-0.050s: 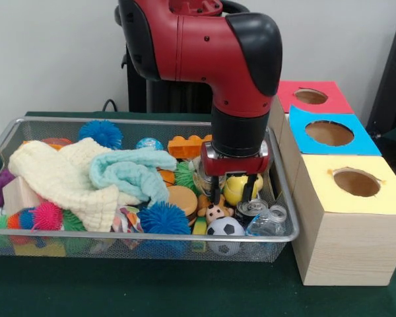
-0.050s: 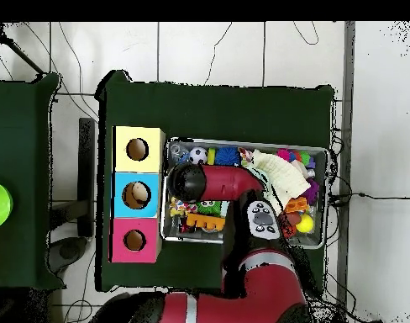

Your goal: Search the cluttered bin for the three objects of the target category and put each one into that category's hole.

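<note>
My jaws hang low inside the wire bin (image 1: pixel 145 243), at its end nearest the boxes, set apart with nothing between them, above a small brown animal toy (image 1: pixel 215 212), a soccer ball (image 1: pixel 225 228) and crushed cans (image 1: pixel 249 210).

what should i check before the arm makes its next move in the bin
1. Gripper is down inside the basket, at the end nearest the boxes: ok.
2. Gripper state: fingers look spread, nothing seen between them; ok for a grasp.
3. What sits under it: yellow toy, small animal toy, cans crowd together; single target: cannot tell.
4. Holes in the yellow box, blue box, red box are unblocked: ok.
5. Cloths hide part of the pile: not ok for a full search.
</note>
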Robot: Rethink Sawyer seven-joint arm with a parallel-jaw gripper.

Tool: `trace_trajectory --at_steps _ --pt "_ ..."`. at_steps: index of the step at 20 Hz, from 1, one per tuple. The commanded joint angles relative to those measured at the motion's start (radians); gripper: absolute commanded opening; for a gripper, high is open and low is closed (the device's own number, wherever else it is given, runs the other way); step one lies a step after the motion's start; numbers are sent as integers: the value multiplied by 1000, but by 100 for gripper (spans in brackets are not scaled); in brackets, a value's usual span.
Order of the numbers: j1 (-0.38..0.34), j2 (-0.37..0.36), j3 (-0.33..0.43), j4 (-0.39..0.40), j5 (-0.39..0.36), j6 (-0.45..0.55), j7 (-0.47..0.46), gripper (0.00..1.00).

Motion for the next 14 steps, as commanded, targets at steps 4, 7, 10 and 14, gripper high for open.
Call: trace_trajectory --at_steps 4,7,10,14 --pt "42 62 -40 16 5 -133 230 100" --pt "41 66 -48 16 7 -144 223 100" --pt "32 56 -42 25 14 -131 208 100" --pt "-12 23 9 57 45 -64 170 100"
